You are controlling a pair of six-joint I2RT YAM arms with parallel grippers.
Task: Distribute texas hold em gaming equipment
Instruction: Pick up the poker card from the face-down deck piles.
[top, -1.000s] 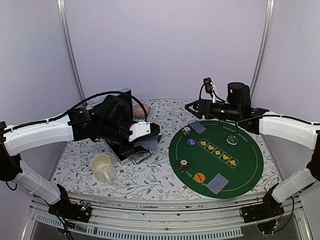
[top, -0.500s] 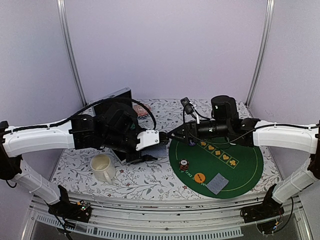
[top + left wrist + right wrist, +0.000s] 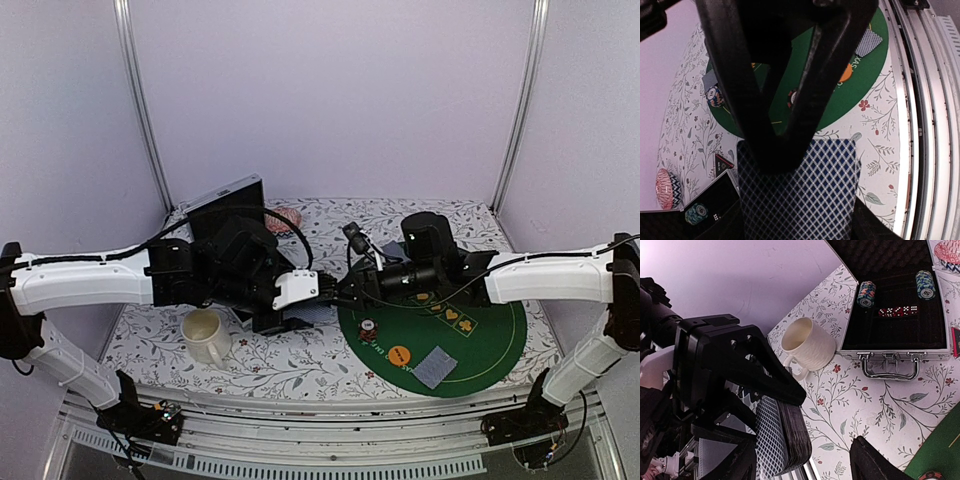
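**Two seats supplied, deck held up for the next deal**

Nearest the arms, the near part of the green mat (image 3: 490,345) looks set for one seat: a small pile of cards (image 3: 435,367), an orange disc (image 3: 399,354) and a short chip stack (image 3: 369,329) lie on it, well apart from the cream mug (image 3: 205,335) on the bench (image 3: 300,372). Mid-bench, by the mat's left edge, the left fingers (image 3: 747,115) pinch the deck (image 3: 800,200) by its sides, patterned back toward that wrist's camera. The right fingers (image 3: 875,460) stand spread on either side of the deck, and as far as the right wrist view shows they do not touch it; I judge the step in hand to be taking cards for another seat.

Farther on, the left wrist view shows a second card pile (image 3: 710,80) beside another chip stack (image 3: 715,96) on the mat's far part, so two seats look supplied. The black-red triangle marker (image 3: 722,161) lies off the mat near the open case (image 3: 900,356); two chip stacks (image 3: 866,293) sit in the case at the back. These and most of the deck look like what is left to hand out; how many seats are meant I cannot tell.
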